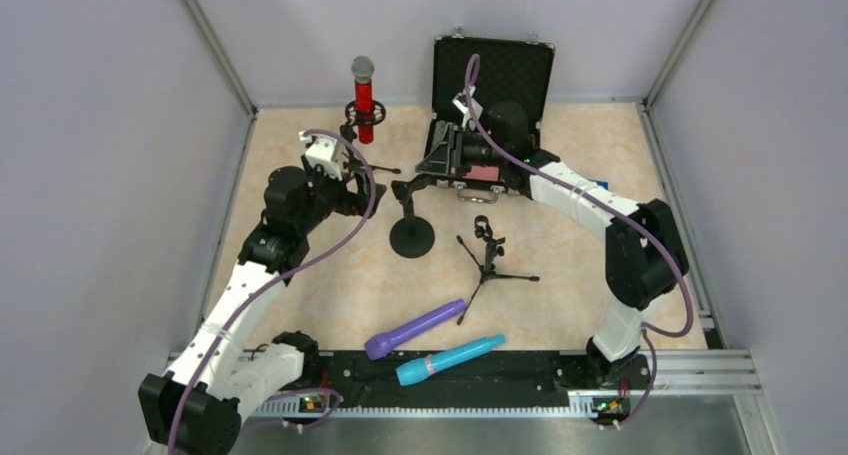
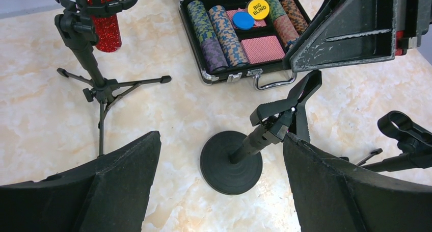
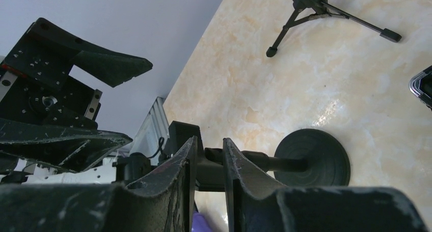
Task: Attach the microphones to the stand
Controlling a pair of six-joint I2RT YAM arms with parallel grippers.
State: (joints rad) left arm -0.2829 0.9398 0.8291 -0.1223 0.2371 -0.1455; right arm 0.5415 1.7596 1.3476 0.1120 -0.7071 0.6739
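The glittery red microphone with a silver mesh head (image 1: 364,105) stands upright at the back left of the table, clipped into a black tripod stand (image 2: 97,86). The other two lie loose at the near edge, just in front of the arm bases: the all-purple stick microphone (image 1: 415,327) and, just beside it on the near side, the turquoise microphone with a pink band (image 1: 450,359), both lying slantwise and roughly parallel.

Mid-table sits the black round-base stand (image 1: 411,238), its clip bare. The right gripper (image 3: 209,150) reaches over from the right and has its fingers drawn narrow around the upper end of that stand; a dark part of the stand fills the slim gap between them. The left gripper (image 2: 221,140) hangs just to the left of it, spread wide and holding nothing, with the stand's base showing between its fingers from the wrist view.

To the right of the round base stands a small black tripod (image 1: 488,260), its clip unfilled. Behind the right gripper, an open black case of poker chips (image 1: 490,75) rests on the marbled beige table (image 1: 560,305).
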